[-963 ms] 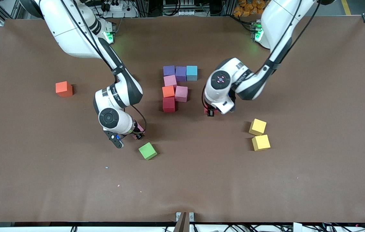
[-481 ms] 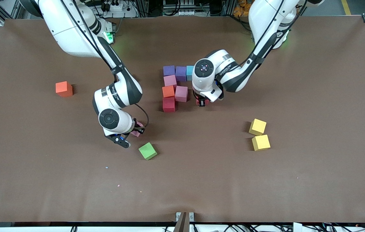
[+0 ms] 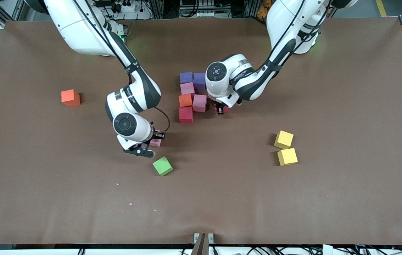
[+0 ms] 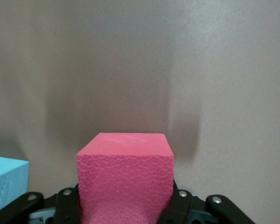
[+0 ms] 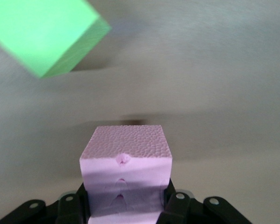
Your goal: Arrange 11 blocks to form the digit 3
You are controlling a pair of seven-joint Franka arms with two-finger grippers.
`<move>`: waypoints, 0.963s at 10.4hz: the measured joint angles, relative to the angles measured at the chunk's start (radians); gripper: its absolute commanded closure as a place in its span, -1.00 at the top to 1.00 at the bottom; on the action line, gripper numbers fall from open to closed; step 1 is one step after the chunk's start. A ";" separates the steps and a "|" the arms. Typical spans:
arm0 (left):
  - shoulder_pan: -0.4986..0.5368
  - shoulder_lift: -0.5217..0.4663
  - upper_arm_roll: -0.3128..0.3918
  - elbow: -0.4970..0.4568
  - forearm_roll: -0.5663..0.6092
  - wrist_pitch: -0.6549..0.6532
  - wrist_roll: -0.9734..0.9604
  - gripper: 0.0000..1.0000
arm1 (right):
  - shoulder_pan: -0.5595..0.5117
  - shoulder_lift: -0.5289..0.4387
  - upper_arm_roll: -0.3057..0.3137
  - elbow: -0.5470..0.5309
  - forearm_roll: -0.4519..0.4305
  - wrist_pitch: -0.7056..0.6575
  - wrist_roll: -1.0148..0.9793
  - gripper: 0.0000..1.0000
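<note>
Operator: Where are both tools standing, and what is worrying you?

Observer: The left tool is gripping a red block over the table, just beside the middle pink block of the half-built figure. The right tool is clamping another pink block near the green cube.

Operator: So what is threatening the figure?

Observer: The red block is coming in very close. If it is lowering slightly off line, I am guessing it is going to nudge the middle pink block, which is already sitting a little skewed, and twist the row.

Operator: And the right arm?

Observer: Its foam is denting under the grip, so it may be springing sideways on release. Also, both arms are heading for one small spot; they are risking a bump there.
</note>
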 measured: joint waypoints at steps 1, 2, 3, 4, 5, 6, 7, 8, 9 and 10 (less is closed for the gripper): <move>-0.015 0.000 0.000 0.003 0.001 0.000 0.000 -1.00 | 0.014 -0.001 0.002 0.002 0.000 0.000 -0.036 -0.55; -0.031 0.000 0.000 0.004 0.001 0.000 0.000 -1.00 | 0.035 -0.001 0.003 0.008 0.000 0.002 -0.051 -0.61; -0.043 0.001 0.000 0.004 0.003 0.000 -0.001 -1.00 | 0.060 -0.001 0.004 0.017 0.000 0.003 -0.052 -0.74; -0.049 0.002 0.001 0.004 0.006 0.000 -0.001 -1.00 | 0.081 -0.001 0.005 0.028 0.001 0.003 -0.051 -0.79; -0.052 0.005 0.001 0.004 0.009 0.000 -0.001 -1.00 | 0.105 0.000 0.005 0.039 0.002 0.003 -0.031 -0.85; -0.052 0.006 0.001 0.004 0.010 0.000 -0.001 -1.00 | 0.127 0.003 0.005 0.050 0.002 0.003 0.011 -0.91; -0.052 0.006 0.002 0.004 0.014 0.001 -0.001 -1.00 | 0.146 0.009 0.005 0.061 0.002 0.003 0.053 -1.00; -0.052 0.006 0.002 0.004 0.024 0.005 -0.001 -1.00 | 0.159 0.015 0.005 0.070 0.002 0.003 0.095 -1.00; -0.052 0.006 0.004 0.005 0.028 0.012 -0.001 -1.00 | 0.172 0.025 0.006 0.078 0.002 0.004 0.149 -1.00; -0.052 0.007 0.006 0.006 0.032 0.017 -0.001 -1.00 | 0.184 0.039 0.006 0.085 0.002 0.008 0.188 -1.00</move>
